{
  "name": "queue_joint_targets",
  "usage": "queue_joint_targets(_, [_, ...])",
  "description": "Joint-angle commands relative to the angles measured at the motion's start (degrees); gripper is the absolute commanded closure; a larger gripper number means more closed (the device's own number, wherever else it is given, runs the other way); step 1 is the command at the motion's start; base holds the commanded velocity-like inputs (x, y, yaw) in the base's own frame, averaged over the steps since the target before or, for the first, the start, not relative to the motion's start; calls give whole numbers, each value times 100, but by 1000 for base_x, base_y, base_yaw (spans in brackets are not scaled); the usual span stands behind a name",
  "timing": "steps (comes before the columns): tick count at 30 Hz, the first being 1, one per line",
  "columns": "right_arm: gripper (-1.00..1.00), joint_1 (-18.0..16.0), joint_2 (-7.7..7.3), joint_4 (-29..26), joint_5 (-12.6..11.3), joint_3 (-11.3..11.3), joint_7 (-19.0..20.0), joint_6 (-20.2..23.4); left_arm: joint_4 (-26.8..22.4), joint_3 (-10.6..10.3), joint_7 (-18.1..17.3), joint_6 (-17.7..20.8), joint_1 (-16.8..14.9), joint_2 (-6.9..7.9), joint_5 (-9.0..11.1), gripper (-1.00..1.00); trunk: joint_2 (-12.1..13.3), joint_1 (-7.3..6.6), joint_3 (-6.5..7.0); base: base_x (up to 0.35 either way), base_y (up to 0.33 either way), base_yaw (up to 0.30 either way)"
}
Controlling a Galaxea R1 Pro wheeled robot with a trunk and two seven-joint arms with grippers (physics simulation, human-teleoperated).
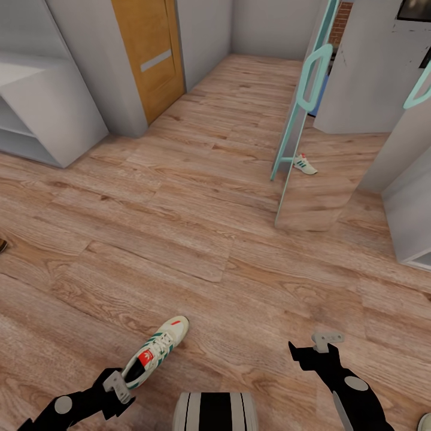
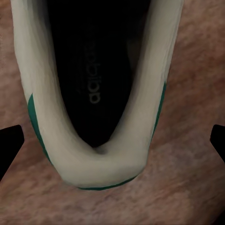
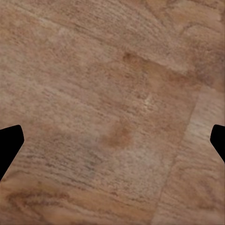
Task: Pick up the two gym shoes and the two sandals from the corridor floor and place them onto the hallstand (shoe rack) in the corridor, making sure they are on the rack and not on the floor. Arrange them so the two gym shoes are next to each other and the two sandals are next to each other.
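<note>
Far left edge of the head view: a dark sliver on the floor [image 1: 215, 239], maybe a sandal [image 1: 2, 245], too cropped to be sure. Upper left, a pale two-level shelf unit [image 1: 42, 114]; can't tell if it's the hallstand, no wall shelves visible from here.

Left gripper [image 1: 120, 388] sits right at the heel of the near shoe [image 1: 157, 350], which lies flat on the floor, toe pointing away. Left wrist view looks straight down into the heel opening; fingers [image 2: 10, 143] spread wide on either side of the heel, clear of it, nothing held.

Right gripper [image 1: 315, 347] hovers over bare planks, jaws wide, empty.

Second shoe [image 1: 304, 164] is cut off at the bottom right corner of the head view, beyond the right arm.

Risks:
- Heel collar is soft and rounded; closing across it could squash it or squirt the shoe forward.
- Closing too high catches only the rim, so the shoe would hang toe-down and might drop in transit.
- Going too low jams fingertips into the floor.
- Shoe seen in the teal-framed mirror is only a reflection; nothing to grasp there.
</note>
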Motion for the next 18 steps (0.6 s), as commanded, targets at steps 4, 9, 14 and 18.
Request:
queue_joint_targets(4, [-100, 0, 1, -10, 28, -9, 41, 30, -3, 16, 0, -26, -8, 12, -41, -100, -1, -1, -4, 0, 0, 0])
queue_joint_targets(9, [-100, -3, 1, -11, 28, -9, 41, 30, 0, 20, 0, -21, -10, 10, -43, -100, -1, -1, -4, 0, 0, 0])
queue_joint_targets(14, [-100, -4, 1, -11, 28, -9, 41, 30, 4, 21, 0, -23, -10, 11, -39, -100, -1, -1, -4, 0, 0, 0])
queue_joint_targets(18, [-100, -5, 1, -11, 28, -9, 41, 30, 4, 21, 0, -25, -10, 9, -36, -100, -1, -1, -4, 0, 0, 0])
